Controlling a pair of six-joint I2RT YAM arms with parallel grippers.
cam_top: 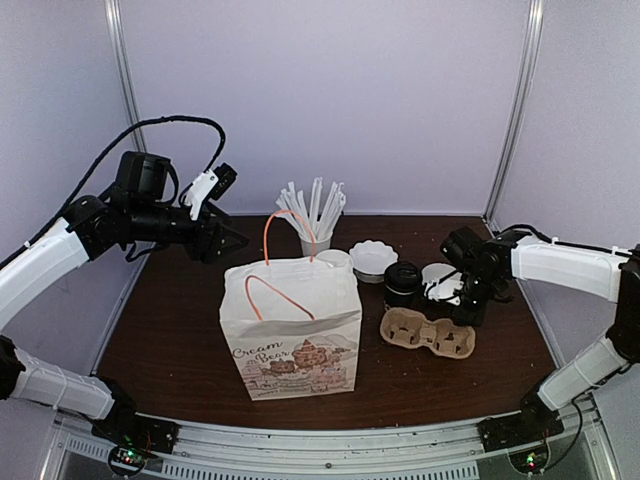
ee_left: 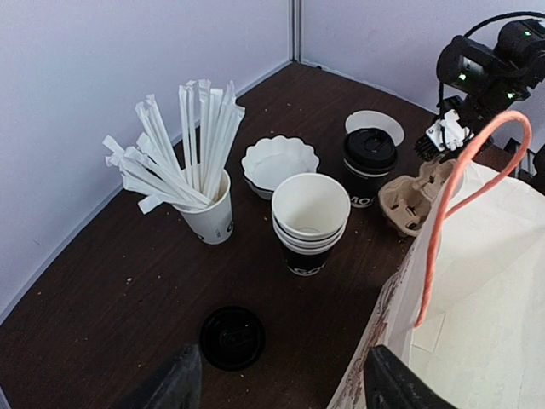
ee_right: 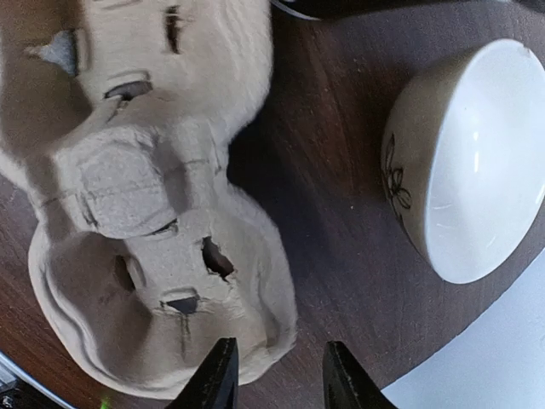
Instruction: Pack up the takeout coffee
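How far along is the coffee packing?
Nothing is packed yet: the takeout coffee stands beside the cardboard carrier, outside the paper bag. The right gripper hangs open at the carrier's rim, the left gripper open by the bag. Loading and bagging remain.

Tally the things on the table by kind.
Paper bag: 1
Cup carrier: 1
Lidded black coffee cup: 1
Stack of empty cups: 1
Cup of straws: 1
Bowls: 2, scalloped bowl and cream bowl
Loose black lid: 1
Total: 8
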